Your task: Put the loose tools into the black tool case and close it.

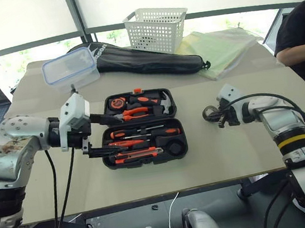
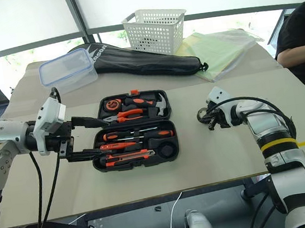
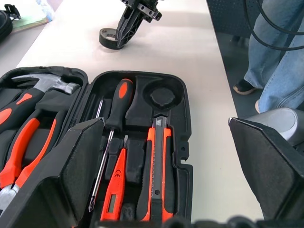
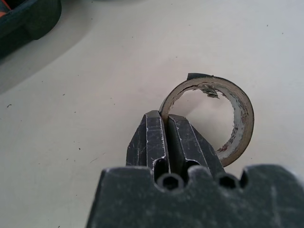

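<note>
The right fingers (image 4: 164,137) are pinched together on the wall of the tape roll (image 4: 223,116), 1 finger inside the ring and 1 outside. The roll is seen on bare worktop (image 1: 225,155) to the right of the case (image 1: 143,127), well apart from it, with open surface all round it. The right gripper (image 1: 216,116) points toward the case.

The left fingers (image 3: 71,175) are spread wide, empty, over the left end of the case's near half. The left gripper (image 1: 96,135) is held just above the case's left edge, 1 finger reaching over the hinge line and 1 over the near rim.

The case lies open and flat near the middle of the worktop, lid half farther away. In the near half, 2 screwdrivers (image 1: 143,132), a slim orange screwdriver (image 1: 128,143) and a utility knife (image 1: 138,154) are seated in their slots; a round recess (image 3: 163,96) at the right end is unfilled. In the far half, pliers (image 1: 135,112), a hammer (image 1: 162,98) and a tape measure (image 1: 118,102) are held.

Beyond the case a long black bag (image 1: 145,61), a white basket (image 1: 156,30) and a clear lidded box (image 1: 70,69) are lined along the far edge. A broad strip of bare worktop is left between the case and the near edge. A person's arm (image 1: 296,53) is seen at the right edge.
</note>
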Controlling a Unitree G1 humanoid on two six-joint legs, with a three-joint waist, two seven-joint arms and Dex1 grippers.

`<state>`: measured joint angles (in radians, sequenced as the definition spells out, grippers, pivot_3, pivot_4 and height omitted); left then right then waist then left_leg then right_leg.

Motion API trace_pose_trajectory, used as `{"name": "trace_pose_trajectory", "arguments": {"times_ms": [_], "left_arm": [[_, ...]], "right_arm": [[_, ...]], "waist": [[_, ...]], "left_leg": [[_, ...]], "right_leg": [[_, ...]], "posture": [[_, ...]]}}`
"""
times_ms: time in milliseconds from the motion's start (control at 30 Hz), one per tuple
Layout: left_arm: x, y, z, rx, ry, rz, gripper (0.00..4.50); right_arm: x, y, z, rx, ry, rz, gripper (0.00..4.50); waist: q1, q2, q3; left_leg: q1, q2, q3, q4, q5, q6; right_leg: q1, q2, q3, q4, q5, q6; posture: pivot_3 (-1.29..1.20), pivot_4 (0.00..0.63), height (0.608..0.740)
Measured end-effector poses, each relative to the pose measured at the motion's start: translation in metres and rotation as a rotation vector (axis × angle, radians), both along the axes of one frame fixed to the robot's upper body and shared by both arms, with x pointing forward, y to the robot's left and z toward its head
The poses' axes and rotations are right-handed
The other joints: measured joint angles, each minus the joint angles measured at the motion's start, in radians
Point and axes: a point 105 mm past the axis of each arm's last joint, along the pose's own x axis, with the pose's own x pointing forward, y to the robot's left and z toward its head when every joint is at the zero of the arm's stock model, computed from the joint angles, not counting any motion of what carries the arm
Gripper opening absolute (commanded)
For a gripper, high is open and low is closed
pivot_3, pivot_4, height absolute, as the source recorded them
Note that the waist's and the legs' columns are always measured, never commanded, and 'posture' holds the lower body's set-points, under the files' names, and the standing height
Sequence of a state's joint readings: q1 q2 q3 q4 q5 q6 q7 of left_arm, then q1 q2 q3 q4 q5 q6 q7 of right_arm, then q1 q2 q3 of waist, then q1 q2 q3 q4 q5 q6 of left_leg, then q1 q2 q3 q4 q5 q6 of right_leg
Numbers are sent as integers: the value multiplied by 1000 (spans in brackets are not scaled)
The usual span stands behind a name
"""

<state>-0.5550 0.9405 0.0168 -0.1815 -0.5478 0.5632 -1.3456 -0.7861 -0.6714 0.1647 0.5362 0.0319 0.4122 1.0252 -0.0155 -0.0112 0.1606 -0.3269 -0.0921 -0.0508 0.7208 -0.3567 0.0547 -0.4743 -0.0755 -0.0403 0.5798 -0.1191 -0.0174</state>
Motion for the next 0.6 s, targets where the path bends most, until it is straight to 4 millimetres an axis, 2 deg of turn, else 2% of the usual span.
{"name": "trace_pose_trajectory", "arguments": {"times_ms": [100,133,233,300,333,433,467,533,600], "left_arm": [[0,0,-1,6,-2,0,4500],[-2,1,-4,14,-4,-5,4500],[-8,1,-21,55,38,-28,4500],[-10,1,-25,68,45,-43,4500],[-12,2,-28,80,47,-50,4500],[-14,4,-31,111,33,-56,4500],[-15,3,-30,115,21,-67,4500],[-15,2,-30,116,17,-69,4500],[-15,2,-30,116,17,-68,4500]], "right_arm": [[-1,5,6,13,-14,28,52],[-6,13,14,39,-25,78,52],[-32,50,48,115,-57,308,52],[-46,63,57,126,-55,396,52],[-60,75,60,124,-48,476,52],[-92,111,46,51,-5,679,52],[-100,119,35,30,25,724,52],[-103,121,21,-15,58,734,52],[-100,118,14,-50,60,720,52]], "waist": [[0,0,0],[0,1,0],[-3,1,1],[0,1,1],[1,1,1],[2,1,1],[4,1,1],[10,1,1],[12,1,1]], "left_leg": [[0,0,0,0,0,0],[0,0,0,0,0,0],[0,1,0,-2,0,0],[-1,1,0,-1,0,0],[-1,1,-1,-1,0,0],[-1,1,0,0,0,0],[-1,0,0,0,0,1],[-1,-1,0,1,0,1],[-1,-1,0,1,0,1]], "right_leg": [[0,0,0,0,0,0],[-1,0,0,0,0,0],[-1,1,0,0,0,0],[-1,1,0,0,0,0],[-1,1,0,0,0,0],[-1,1,0,0,0,0],[-1,0,0,0,0,0],[-1,0,-1,0,0,0],[-1,0,-1,0,0,0]], "posture": [[0,150,740],[0,150,740],[0,150,740],[0,150,740],[0,150,740],[0,150,740],[0,150,740],[0,150,740],[0,150,740]]}}
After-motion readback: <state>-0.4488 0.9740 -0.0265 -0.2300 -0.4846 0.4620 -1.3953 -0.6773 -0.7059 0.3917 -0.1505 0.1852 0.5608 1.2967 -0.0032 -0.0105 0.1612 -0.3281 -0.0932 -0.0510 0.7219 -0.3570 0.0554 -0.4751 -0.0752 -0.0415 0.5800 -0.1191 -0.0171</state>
